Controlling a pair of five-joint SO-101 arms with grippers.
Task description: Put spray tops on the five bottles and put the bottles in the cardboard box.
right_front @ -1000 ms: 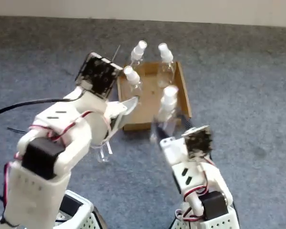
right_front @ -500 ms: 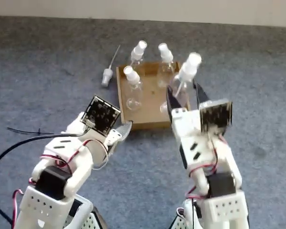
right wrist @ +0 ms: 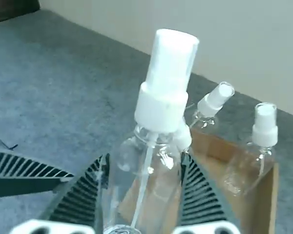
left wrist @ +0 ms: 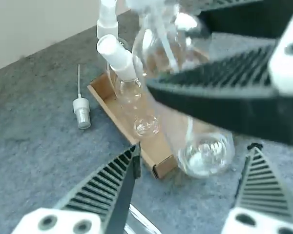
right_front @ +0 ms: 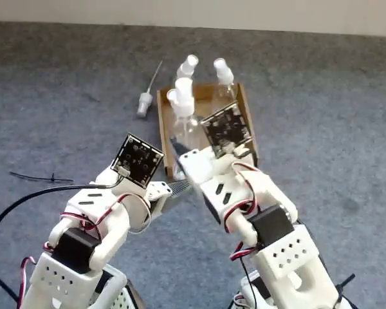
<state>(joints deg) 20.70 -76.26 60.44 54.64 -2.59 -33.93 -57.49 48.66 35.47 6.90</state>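
The grey carpeted worktop (right_front: 321,96) carries a job that looks mostly done. The right arm reaches over the cardboard box (right_front: 244,100). Its end effector (right wrist: 144,161) is closed round the body of a clear bottle (right wrist: 146,190), whose white spray top (right wrist: 167,73) is already fitted. That held bottle hangs above the near-left part of the box, and I cannot tell whether its base has touched the box floor. The left arm sits just short of the box's near wall. Its end effector (left wrist: 194,161) is wide open with nothing in it, and the held bottle's round base is just beyond its fingertips. Three more capped bottles stand in the box: one at the far left corner (right_front: 188,67), one at the far right (right_front: 223,76), and one on the left side (right_front: 174,102) close beside the held one. That makes four bottles topped, three of them boxed, with the fourth about to be set down. One loose spray top (right_front: 144,102), with its thin dip tube, lies on the worktop just left of the box. By my judgement a fifth bottle has yet to be capped and packed.
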